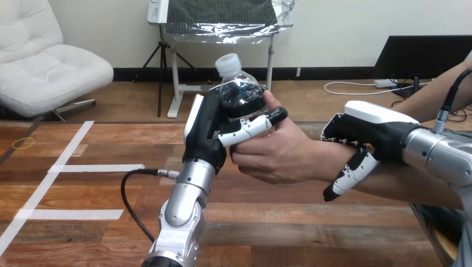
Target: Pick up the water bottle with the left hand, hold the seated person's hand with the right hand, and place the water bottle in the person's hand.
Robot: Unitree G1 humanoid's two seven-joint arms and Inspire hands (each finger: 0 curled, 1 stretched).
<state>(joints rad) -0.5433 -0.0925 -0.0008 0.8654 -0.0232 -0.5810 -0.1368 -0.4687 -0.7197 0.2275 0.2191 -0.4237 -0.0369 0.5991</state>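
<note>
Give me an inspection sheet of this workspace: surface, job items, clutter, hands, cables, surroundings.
surface: wooden table, white tape lines on its left part.
job's things: water bottle roughly upright, cap on, raised off the table; person's hand against its lower part, thumb on its side.
clutter: small yellow ring lying flat near the table's left edge.
hands: left hand curled round the water bottle; right hand over the person's wrist, fingers curled round it.
cables: beyond the robot's own, a white cord and power strip on the floor at the back right, dark cords near the monitor.
surroundings: person seated at the table's right; forearm reaches in.
</note>
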